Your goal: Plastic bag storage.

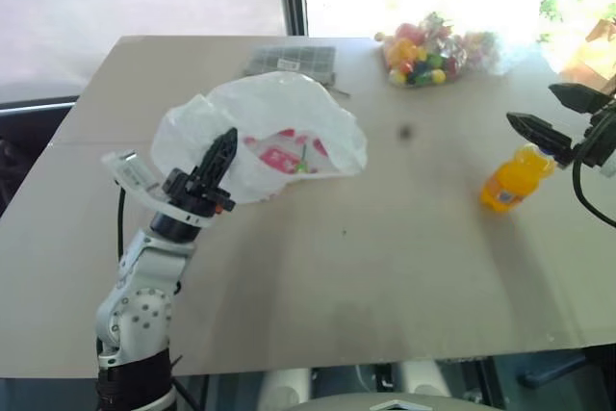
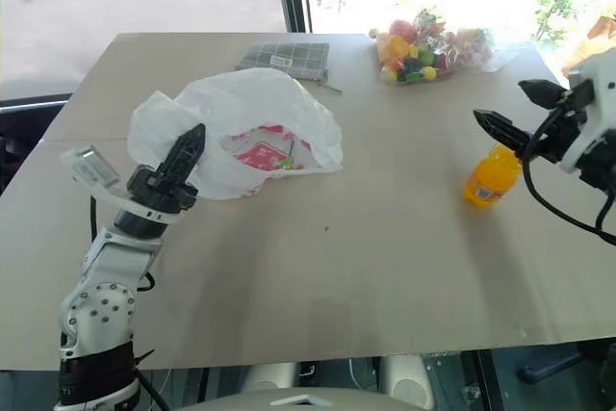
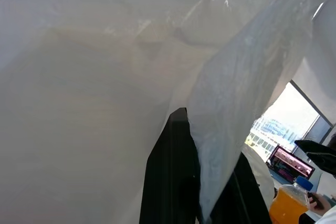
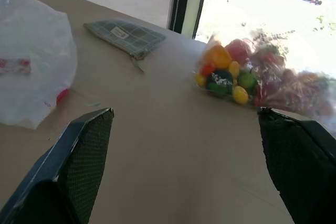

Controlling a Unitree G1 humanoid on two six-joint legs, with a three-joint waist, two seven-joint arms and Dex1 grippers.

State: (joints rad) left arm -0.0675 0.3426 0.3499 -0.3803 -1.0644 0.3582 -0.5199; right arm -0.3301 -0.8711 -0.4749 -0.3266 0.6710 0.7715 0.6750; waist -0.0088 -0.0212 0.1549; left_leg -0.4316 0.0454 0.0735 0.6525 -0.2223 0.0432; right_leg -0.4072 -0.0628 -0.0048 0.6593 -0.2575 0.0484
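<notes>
White thin plastic first: left gripper [image 1: 223,146], nearest the camera, is clamped shut on a fold of the plastic bag [image 1: 279,122]; the left wrist view shows film pinched between the black fingers [image 3: 173,171] and draped over the lens. Bag sits left of centre on the table [image 1: 385,267], puffed up, long axis running roughly left to right, gripped at its near-left edge; red print shows at the near-right side. Which way the mouth and handles point, can't tell. Right gripper [image 2: 510,111] hangs well off to the right, jaws spread wide and empty, aimed back toward the middle, above an orange drink bottle [image 1: 515,178]. So the bag lies to that gripper's left across bare tabletop; left arm is far nearer. Judgement: next move needs the right one to take the orange bottle. Farther back: checked cloth pouch [image 1: 294,62] and bag of toy fruit and vegetables by the window.
</notes>
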